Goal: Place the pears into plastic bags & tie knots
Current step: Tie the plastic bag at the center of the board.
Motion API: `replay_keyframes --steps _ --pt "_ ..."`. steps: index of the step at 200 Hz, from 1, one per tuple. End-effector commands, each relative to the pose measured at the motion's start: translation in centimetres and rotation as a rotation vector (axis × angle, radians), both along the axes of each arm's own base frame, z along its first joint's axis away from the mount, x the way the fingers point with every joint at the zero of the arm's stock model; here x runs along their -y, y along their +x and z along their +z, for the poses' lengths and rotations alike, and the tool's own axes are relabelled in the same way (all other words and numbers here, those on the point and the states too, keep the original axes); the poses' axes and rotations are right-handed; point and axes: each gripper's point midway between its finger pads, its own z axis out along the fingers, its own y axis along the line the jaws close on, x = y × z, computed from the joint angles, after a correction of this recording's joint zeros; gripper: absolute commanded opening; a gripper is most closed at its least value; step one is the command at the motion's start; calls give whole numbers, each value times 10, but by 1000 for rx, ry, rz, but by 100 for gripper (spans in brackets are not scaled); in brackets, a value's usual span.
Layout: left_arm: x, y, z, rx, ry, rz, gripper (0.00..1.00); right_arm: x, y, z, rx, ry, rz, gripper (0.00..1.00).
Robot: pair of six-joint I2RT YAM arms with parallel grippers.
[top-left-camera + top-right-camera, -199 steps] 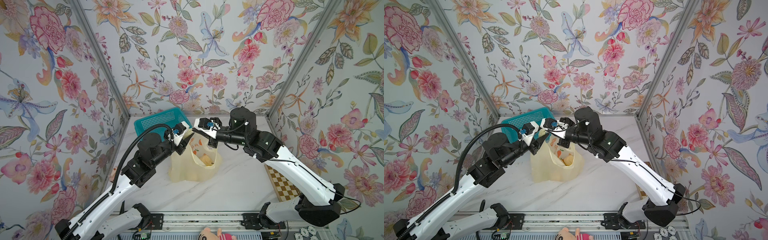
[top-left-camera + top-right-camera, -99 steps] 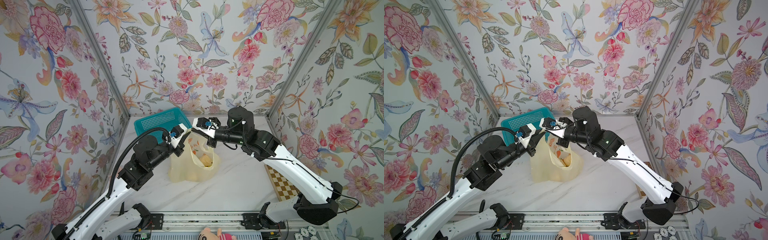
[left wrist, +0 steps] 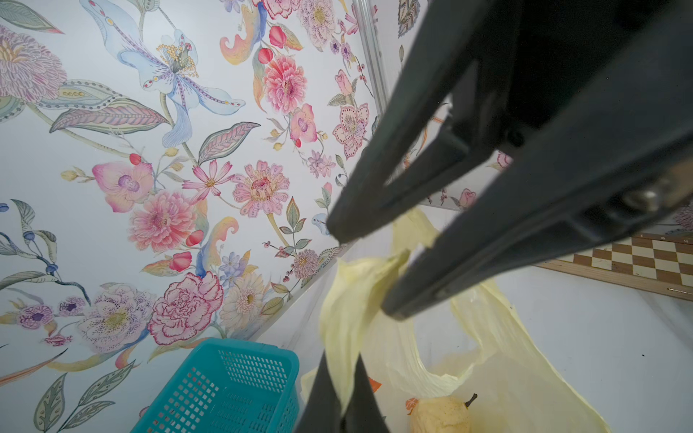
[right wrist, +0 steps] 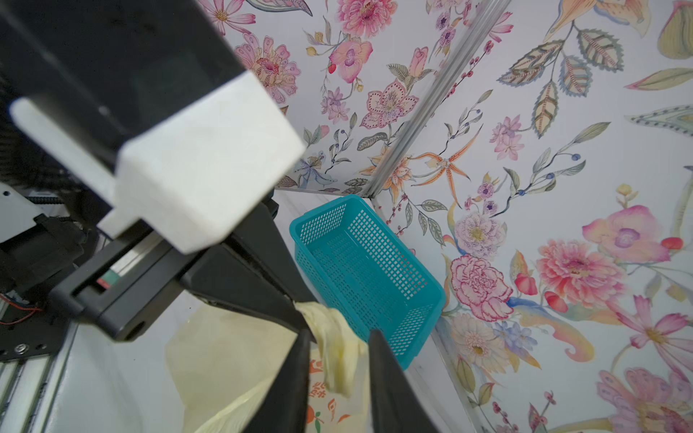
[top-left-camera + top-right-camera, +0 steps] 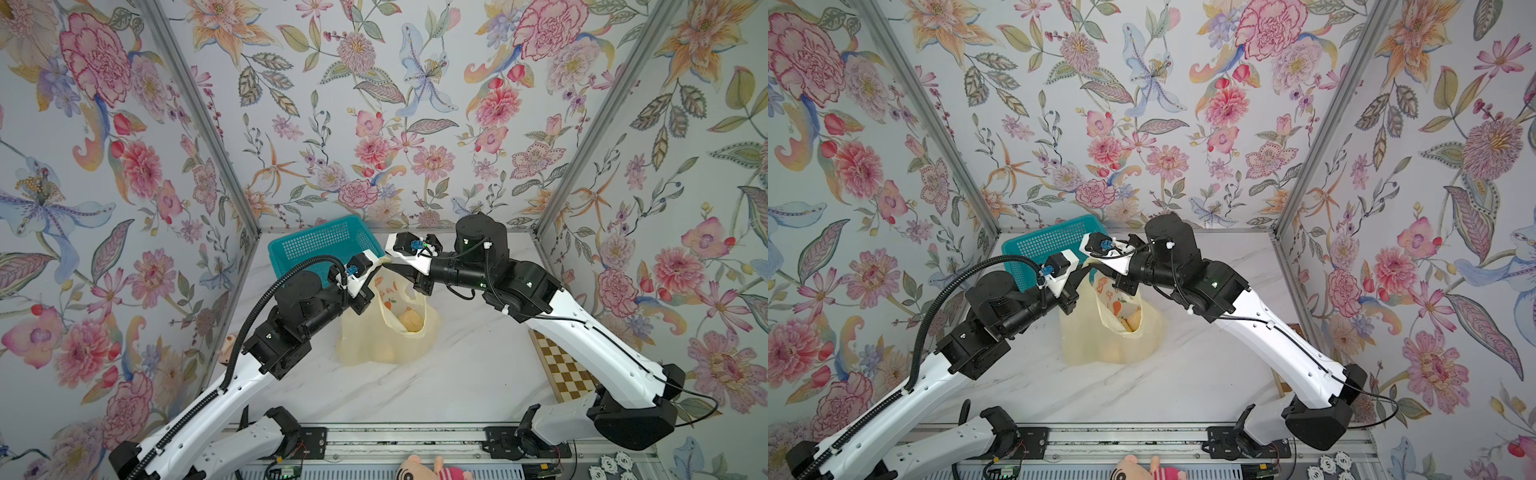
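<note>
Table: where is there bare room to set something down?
The table is bare in front of the plastic bag, and between the bag and the chessboard. Crowded: the back left, where the teal basket stands close behind the bag.

We see floral wallpaper (image 5: 374, 124) on three walls, metal corner posts (image 5: 204, 124) at eleven and one o'clock, a white marbled tabletop (image 5: 436, 386) below, a chequered board (image 5: 569, 370) at four o'clock.
</note>
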Motion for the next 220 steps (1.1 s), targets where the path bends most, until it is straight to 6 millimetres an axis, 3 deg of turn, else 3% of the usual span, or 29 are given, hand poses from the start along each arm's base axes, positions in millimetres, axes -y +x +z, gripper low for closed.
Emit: replay_keyframes --steps 1,48,73,100,118,147,184,220 --pt "-4 -1 3 14 -29 21 0 24 3 23 -10 90 -81 50" --pt "-5 -1 1 5 -84 6 0 92 36 -3 -159 258 -198 64" --pt "-9 1 1 -8 -129 -13 0 106 47 -36 -172 328 -150 69" --pt "-13 2 1 -18 -153 -22 0 100 61 -67 -160 359 -112 76" --pt "-14 1 2 -21 -163 -27 0 88 67 -76 -154 396 -54 83" --pt "-13 1 2 -30 -170 -35 0 66 69 -74 -125 473 71 92" --pt "-12 1 2 -33 -180 -39 0 45 81 -70 -119 518 133 92" --pt "-13 3 3 -35 -183 -32 0 43 76 -43 -111 604 235 91"
